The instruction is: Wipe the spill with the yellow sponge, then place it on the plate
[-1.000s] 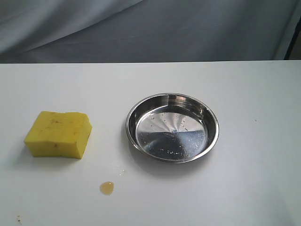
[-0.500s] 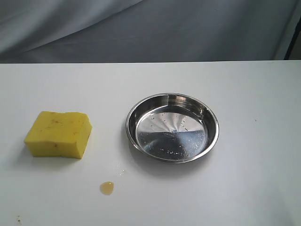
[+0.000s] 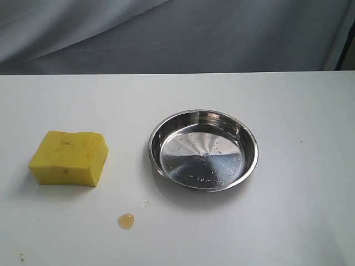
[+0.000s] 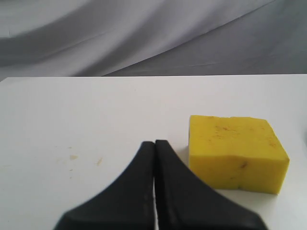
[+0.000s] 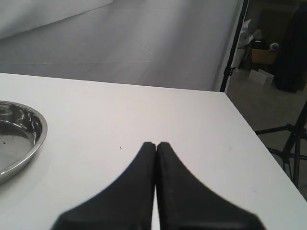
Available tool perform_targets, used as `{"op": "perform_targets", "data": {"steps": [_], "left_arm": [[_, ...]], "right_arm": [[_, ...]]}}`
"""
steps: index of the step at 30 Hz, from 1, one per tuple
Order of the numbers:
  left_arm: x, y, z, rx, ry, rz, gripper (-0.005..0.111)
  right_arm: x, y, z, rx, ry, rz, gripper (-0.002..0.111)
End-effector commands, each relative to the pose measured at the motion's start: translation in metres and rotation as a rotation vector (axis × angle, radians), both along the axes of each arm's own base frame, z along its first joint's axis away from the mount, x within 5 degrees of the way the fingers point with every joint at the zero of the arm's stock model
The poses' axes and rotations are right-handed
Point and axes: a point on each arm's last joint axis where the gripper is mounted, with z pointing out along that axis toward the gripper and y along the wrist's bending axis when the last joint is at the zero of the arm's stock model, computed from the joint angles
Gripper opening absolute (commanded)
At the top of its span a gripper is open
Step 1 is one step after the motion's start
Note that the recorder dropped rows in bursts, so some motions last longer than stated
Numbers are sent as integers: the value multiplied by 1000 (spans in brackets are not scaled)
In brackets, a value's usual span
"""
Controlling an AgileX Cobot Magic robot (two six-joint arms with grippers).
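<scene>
The yellow sponge (image 3: 69, 158) lies flat on the white table at the left, untouched. A small amber spill (image 3: 126, 221) sits nearer the front edge, between sponge and plate. The shiny steel plate (image 3: 158, 136) rests in the middle, holding only a few droplets. Neither arm shows in the exterior view. In the left wrist view my left gripper (image 4: 155, 143) is shut and holds nothing, with the sponge (image 4: 235, 151) just beside its tips and apart from them. My right gripper (image 5: 156, 144) is shut too, holding nothing, with the plate's rim (image 5: 38, 128) off to one side.
A grey cloth backdrop (image 3: 177, 33) hangs behind the table. Faint brownish specks (image 4: 72, 157) mark the tabletop near the left gripper. The table's right edge (image 5: 254, 132) drops off to a floor with a tripod stand (image 5: 288, 143) and stored items.
</scene>
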Motion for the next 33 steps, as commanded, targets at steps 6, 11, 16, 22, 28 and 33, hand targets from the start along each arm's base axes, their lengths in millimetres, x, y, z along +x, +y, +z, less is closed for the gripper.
{"op": "perform_targets", "data": {"steps": [6, 11, 16, 22, 28, 33], "left_arm": [[0, 0, 0, 2, -10, -5, 1], [0, 0, 0, 2, -10, -5, 1], [0, 0, 0, 2, -10, -5, 1], [0, 0, 0, 2, -10, -5, 1], [0, 0, 0, 2, -10, -5, 1], [0, 1, 0, 50, -14, -4, 1]], "right_arm": [[0, 0, 1, -11, -18, -4, 0], [0, 0, 1, -11, -18, -4, 0], [0, 0, 1, -11, -18, -4, 0], [0, 0, 1, -11, -18, -4, 0], [0, 0, 1, -9, -18, -4, 0], [0, 0, 1, -9, -18, -4, 0]]}}
